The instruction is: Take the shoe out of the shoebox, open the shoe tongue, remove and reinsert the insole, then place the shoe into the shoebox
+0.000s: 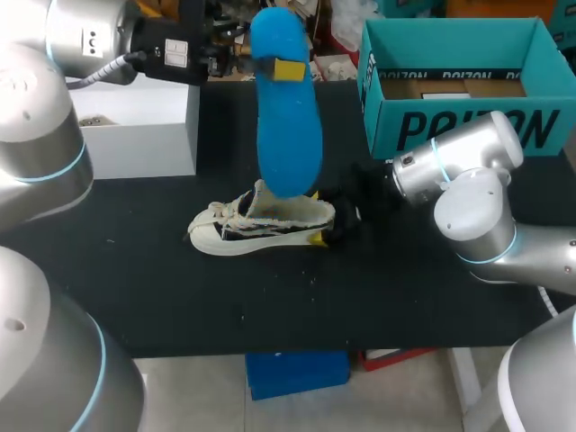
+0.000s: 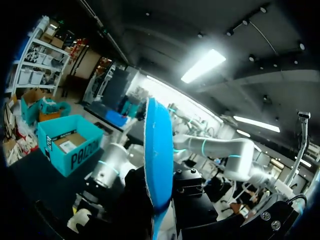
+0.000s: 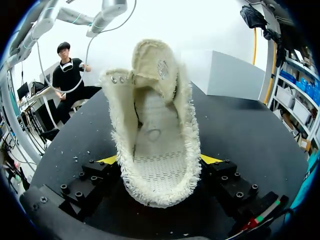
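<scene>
**Left gripper** (image 1: 279,68): closed on the upper part of the insole (image 1: 288,135). One yellow tip lies on the side of the insole facing the camera. It is raised over the far middle of the table (image 1: 162,288).

**Insole** (image 2: 157,160): blue, hanging lengthwise. Its lower end is well above the shoe. The left wrist view shows it edge-on between the black finger bodies.

**Right gripper** (image 3: 159,167): clamped on the heel of the shoe (image 3: 155,135), with a yellow tip on either side.

**Shoe** (image 1: 261,223): cream with dark markings, on the table at centre. The toe points left and the heel right. The tongue is raised and the inner footbed is bare.

**Shoebox** (image 1: 450,85): teal and open, at the far right, apart from the shoe.

**White box** (image 1: 135,126): on the table at the far left.

**Table**: black top.
</scene>
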